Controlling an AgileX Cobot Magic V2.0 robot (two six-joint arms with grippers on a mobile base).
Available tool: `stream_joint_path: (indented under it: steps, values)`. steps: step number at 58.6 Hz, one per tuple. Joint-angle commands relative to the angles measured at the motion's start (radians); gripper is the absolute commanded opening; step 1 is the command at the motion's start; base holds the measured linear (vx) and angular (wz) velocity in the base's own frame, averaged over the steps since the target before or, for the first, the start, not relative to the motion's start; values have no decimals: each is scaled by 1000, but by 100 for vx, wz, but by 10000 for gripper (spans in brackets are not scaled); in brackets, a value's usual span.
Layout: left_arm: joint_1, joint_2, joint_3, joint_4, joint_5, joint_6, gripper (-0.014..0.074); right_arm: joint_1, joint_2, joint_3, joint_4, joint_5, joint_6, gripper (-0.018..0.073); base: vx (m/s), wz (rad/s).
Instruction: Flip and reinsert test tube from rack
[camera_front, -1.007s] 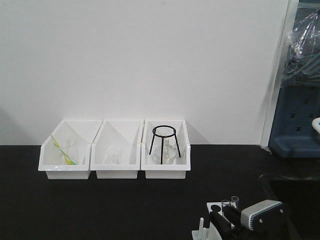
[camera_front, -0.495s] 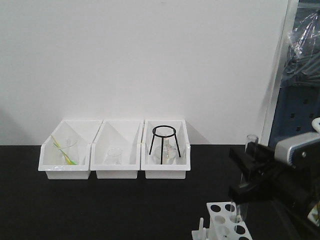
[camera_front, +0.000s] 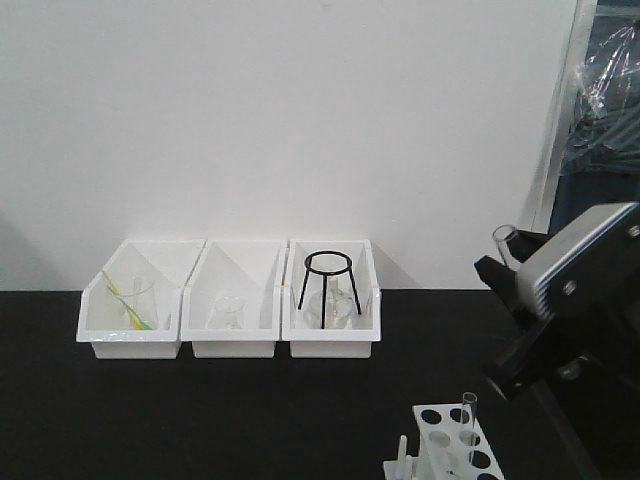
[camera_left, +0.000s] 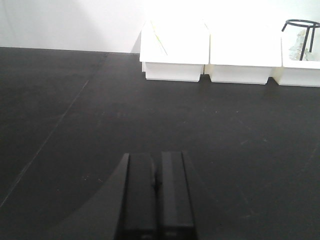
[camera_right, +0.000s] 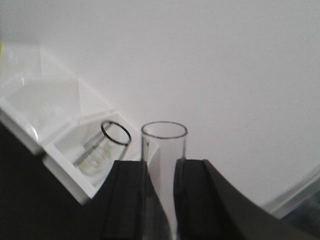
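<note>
Test tube clenched in the right arm's jaws, high above the rack.

The jaws grasp the clear glass tube from both sides just below its open mouth, which points upward. In the front view its rim pokes out, tilted, past the top of the right arm, well apart from the rack's holes. A second tube stands upright in one hole of the white rack, at the near edge of the black worktop. The left arm's jaws are pressed together over the worktop. Against the wall sit three white bins: the right one holds a black tripod, the middle one a glass beaker.
</note>
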Motion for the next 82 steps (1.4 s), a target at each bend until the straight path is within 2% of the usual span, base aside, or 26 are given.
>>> stream_joint_path:
  steps: [1,3,7,9,13,18,23,27,33,38,45,52,58,65,69,77,82]
  values:
    - [-4,-11,2,-5,-80,0,-6,-3,-22,-48,-216,29,-217,-10,0,0]
    - [-4,-11,2,-5,-80,0,-6,-3,-22,-51,-311,81,-302,-9,0,0]
    - [-4,-11,2,-5,-80,0,-6,-3,-22,-51,-422,157,-392,-9,0,0]
    - [-4,-11,2,-5,-80,0,-6,-3,-22,-51,-441,181,-398,-9,0,0]
    - [-4,-11,2,-5,-80,0,-6,-3,-22,-53,-415,199,-350,-9,0,0]
    - [-4,-11,2,-5,-80,0,-6,-3,-22,-67,-284,195,-136,-9,0,0]
    - [-4,-11,2,-5,-80,0,-6,-4,-22,-80,-136,161,165,-9,0,0]
    - [-4,-11,2,-5,-80,0,-6,-4,-22,-76,-50,100,368,-9,0,0]
    - [-4,-11,2,-5,-80,0,-6,-4,-22,-59,22,5,567,-9,0,0]
    - [-4,-11,2,-5,-80,0,-6,-4,-22,-44,25,-20,640,-9,0,0]
    - [-4,-11,2,-5,-80,0,-6,-4,-22,-24,37,-40,663,-9,0,0]
    - [-4,-11,2,-5,-80,0,-6,-4,-22,12,92,-84,691,-9,0,0]
    - [-4,-11,2,-5,-80,0,-6,-4,-22,74,123,-189,660,-9,0,0]
    - [-4,-11,2,-5,-80,0,-6,-4,-22,174,168,-391,584,-9,0,0]
    - [-4,-11,2,-5,-80,0,-6,-4,-22,233,237,-488,518,-9,0,0]
    - [-4,-11,2,-5,-80,0,-6,-4,-14,354,473,-702,344,-9,0,0]
    - [-4,-11,2,-5,-80,0,-6,-4,-3,396,536,-785,313,-9,0,0]
